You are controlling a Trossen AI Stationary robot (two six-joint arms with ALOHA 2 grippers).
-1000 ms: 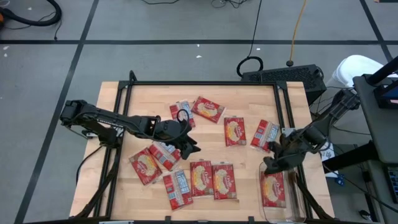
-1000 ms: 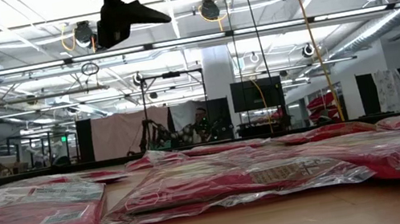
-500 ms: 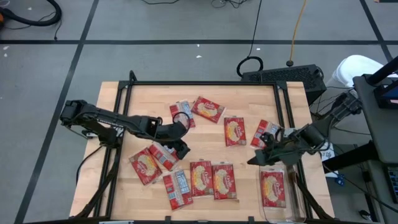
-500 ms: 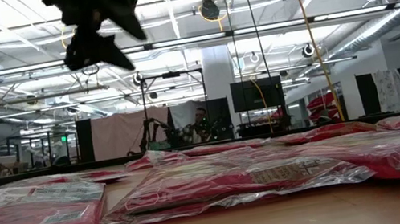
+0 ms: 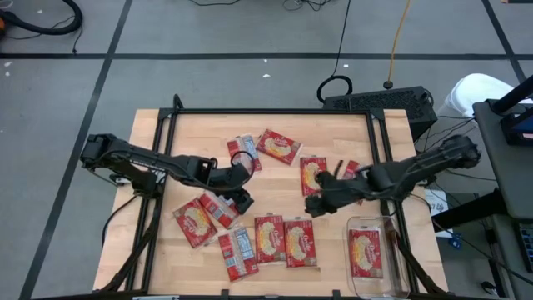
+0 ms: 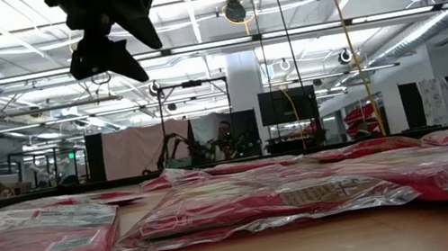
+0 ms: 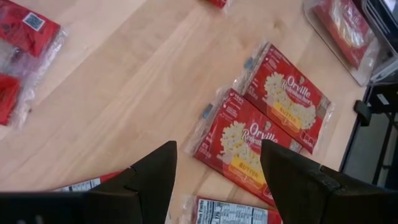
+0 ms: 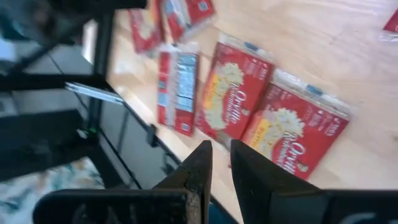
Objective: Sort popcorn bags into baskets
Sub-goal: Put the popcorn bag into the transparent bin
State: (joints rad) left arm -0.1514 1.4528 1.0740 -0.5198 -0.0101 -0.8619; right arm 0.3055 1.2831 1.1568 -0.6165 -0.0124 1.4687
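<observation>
From above, a pale wooden tabletop [image 5: 275, 179] in a black frame stands on a grey floor crossed by dark lines. Nine loose popcorn bags [image 5: 269, 237] lie across it, though the right arm may hide more. One more bag [image 5: 366, 252] lies inside the single clear bin [image 5: 403, 275] at the near right corner. The left claw [image 5: 242, 200] hangs over the bags left of centre, its fingers spread wide and empty. The right claw [image 5: 312, 206] reaches toward the middle, just beside the near row of bags.

At tabletop height, red packets [image 6: 264, 203] fill the foreground. Behind is a large hall with ceiling pipes, hanging cables and dark screens. The left claw [image 6: 103, 32] hangs high.

The left wrist view shows two butter popcorn bags [image 7: 252, 146] face up side by side on wood.

In the right wrist view the two fingers [image 8: 202, 168] stand nearly together, holding nothing, above two face-up bags [image 8: 233, 99] and one label-side-up bag [image 8: 177, 90].
</observation>
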